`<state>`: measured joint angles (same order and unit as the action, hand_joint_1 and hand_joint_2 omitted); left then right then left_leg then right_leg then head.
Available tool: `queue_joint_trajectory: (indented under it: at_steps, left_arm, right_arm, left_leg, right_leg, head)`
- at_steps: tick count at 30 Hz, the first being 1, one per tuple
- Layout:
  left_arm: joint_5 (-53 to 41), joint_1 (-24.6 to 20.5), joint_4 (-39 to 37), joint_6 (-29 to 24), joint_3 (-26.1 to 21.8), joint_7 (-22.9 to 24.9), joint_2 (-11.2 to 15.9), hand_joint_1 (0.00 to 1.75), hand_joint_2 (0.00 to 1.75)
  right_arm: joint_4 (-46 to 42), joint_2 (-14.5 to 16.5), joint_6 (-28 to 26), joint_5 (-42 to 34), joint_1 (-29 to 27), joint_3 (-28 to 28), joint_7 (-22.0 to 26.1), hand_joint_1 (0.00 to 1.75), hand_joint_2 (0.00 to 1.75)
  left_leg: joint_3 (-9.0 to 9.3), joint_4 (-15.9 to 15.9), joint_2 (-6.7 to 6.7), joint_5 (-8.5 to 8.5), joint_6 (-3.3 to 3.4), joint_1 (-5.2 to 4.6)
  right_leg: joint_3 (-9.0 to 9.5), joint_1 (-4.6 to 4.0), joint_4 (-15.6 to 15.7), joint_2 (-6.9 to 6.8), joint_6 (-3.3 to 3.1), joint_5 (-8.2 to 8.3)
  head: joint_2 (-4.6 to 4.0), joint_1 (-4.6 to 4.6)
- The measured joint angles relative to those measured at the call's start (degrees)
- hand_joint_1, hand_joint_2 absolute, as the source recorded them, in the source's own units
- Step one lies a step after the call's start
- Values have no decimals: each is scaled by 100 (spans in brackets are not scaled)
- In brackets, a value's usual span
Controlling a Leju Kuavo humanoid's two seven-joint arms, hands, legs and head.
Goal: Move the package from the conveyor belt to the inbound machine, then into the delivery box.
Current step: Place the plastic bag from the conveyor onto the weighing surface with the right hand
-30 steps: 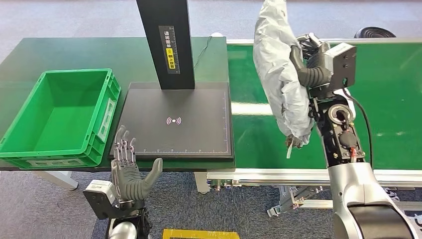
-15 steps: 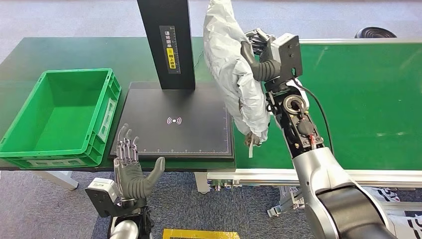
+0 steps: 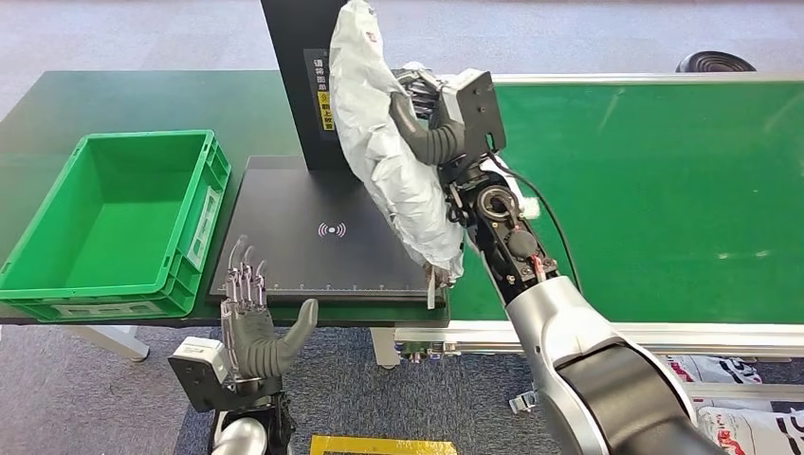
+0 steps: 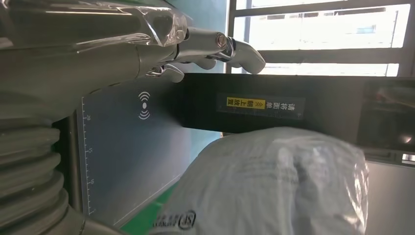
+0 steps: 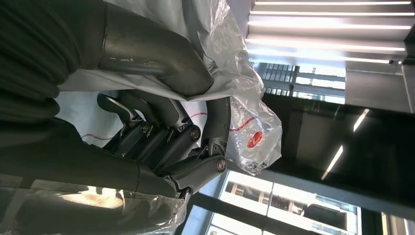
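Right hand [image 3: 424,114]: it holds the bag [image 3: 393,156] up in the air, with its thumb and fingers wrapped round the bag's middle.
Bag: grey and crinkly, hanging long from the right hand, above the right edge of the black pad [image 3: 332,232].
Belt [image 3: 654,190]: green, under the right arm.
Left hand [image 3: 251,322]: held up with fingers apart, holding nothing, near the pad's front edge.
Box [image 3: 114,223]: green, just past the left hand, beside the pad.
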<state>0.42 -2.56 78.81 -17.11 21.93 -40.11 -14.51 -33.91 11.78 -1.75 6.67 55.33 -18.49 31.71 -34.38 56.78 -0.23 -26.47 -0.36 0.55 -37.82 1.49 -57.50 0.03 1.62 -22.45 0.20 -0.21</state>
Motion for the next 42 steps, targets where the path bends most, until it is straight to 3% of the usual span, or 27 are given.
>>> queue_joint_trajectory:
  at_steps: [6, 17, 24, 33, 37, 39, 42]
  left_arm:
    - [32, -8, -12, 13, 17, 0, 0, 0, 175]
    - [36, -32, -58, 7, 19, 0, -6, 0, 175]
    - [41, -108, -175, 22, 15, 0, -39, 0, 175]
    - [41, -157, -301, 109, 8, 0, -56, 0, 175]
    - [42, -173, -345, 116, 4, 0, -65, 0, 175]
    - [42, -176, -356, 116, 4, 0, -66, 0, 175]
    - [41, -181, -372, 116, 4, 0, -68, 0, 175]
  right_arm:
    - [246, 360, 0, -15, 38, -78, 0, 175, 175]
    - [453, 673, -29, -140, 78, -207, -143, 175, 175]
    - [468, 808, -480, -1215, 156, -1057, -546, 175, 175]
    - [654, 828, -702, -1381, 275, -1664, -533, 175, 175]
    - [742, 828, -703, -1385, 292, -1731, -526, 134, 175]
    - [773, 828, -703, -1387, 297, -1746, -524, 134, 175]
    - [815, 828, -704, -1390, 306, -1763, -518, 34, 175]
  left_leg:
    - [1, 0, 0, 1, 0, 0]
    - [0, 0, 0, 0, -1, 0]
    - [1, 0, 2, 0, 0, 0]
    - [0, 0, 0, 0, 0, 0]
    - [1, 0, 0, 0, 0, 0]
    - [1, 0, 0, 0, 0, 0]
    - [1, 0, 0, 0, 0, 0]
  right_leg:
    - [-1, -1, 0, -1, 0, 0]
    - [-2, -1, 0, 0, 0, 0]
    - [-2, -1, 0, 1, 0, 0]
    - [-2, -1, 0, 1, 0, 0]
    - [-2, -1, 0, 1, 0, 0]
    - [-2, -1, 0, 1, 0, 0]
    - [-2, -1, 0, 1, 0, 0]
  head:
    - [0, 0]
    - [0, 0]
    - [0, 0]
    - [0, 0]
    - [0, 0]
    - [0, 1]
    - [0, 1]
